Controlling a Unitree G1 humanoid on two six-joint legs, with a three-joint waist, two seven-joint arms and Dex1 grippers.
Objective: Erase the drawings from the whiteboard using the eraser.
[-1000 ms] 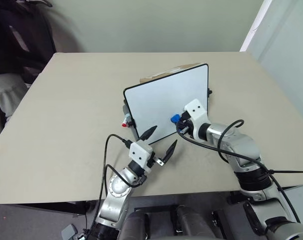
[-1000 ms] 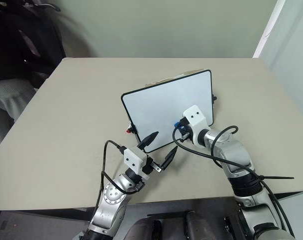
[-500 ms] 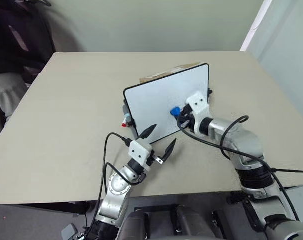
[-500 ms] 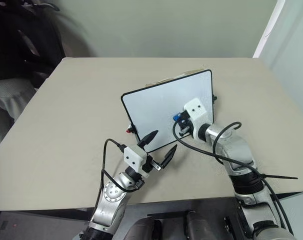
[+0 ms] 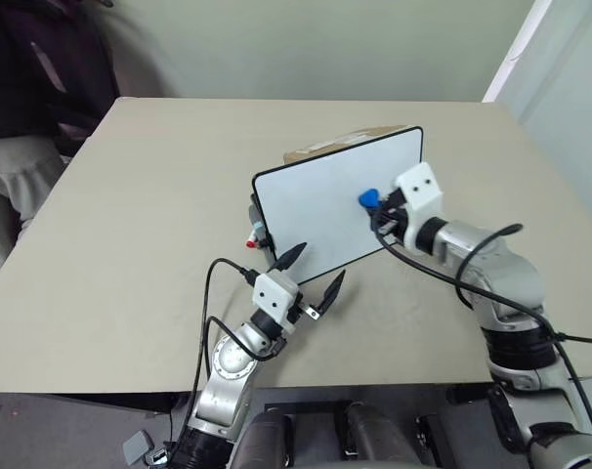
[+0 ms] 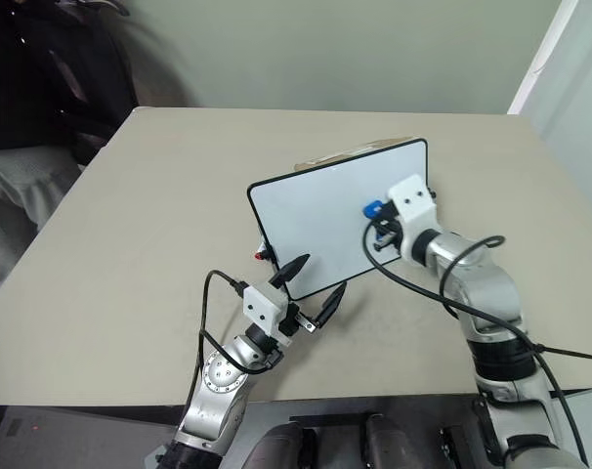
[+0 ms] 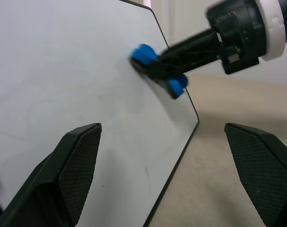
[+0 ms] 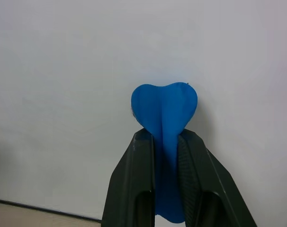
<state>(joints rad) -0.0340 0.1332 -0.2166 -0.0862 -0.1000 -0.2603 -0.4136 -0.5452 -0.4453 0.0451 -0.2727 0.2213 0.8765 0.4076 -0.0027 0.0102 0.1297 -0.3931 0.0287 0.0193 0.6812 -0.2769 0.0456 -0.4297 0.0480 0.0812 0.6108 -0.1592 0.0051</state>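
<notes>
Since a second ago: your right gripper (image 5: 374, 205) has carried the eraser (image 5: 368, 198) up the whiteboard (image 5: 320, 210) toward its upper right corner. The left gripper (image 5: 310, 274) has not shifted.

Whiteboard: propped at a slant on the table (image 5: 149, 225), a brown box (image 5: 325, 145) behind its top edge. Its face reads blank; no drawings can be made out on it.

Eraser: small, blue, pinched between the right gripper's closed fingers and pressed against the whiteboard's face near the right edge. In the right wrist view it bulges past the fingertips (image 8: 188, 156), so it is probably soft and squashes under pressure. Keep your hold across its middle and press lightly; the whiteboard looks light and merely leaned, so a hard push may tip or slide it.

Left gripper: spread open, empty, just in front of the whiteboard's lower edge.

Hard to make out: a red-capped item (image 5: 252, 237) at the whiteboard's left edge is mostly hidden, and the box behind is mostly covered. Faint marks on the whiteboard in the left wrist view are too pale to identify.
</notes>
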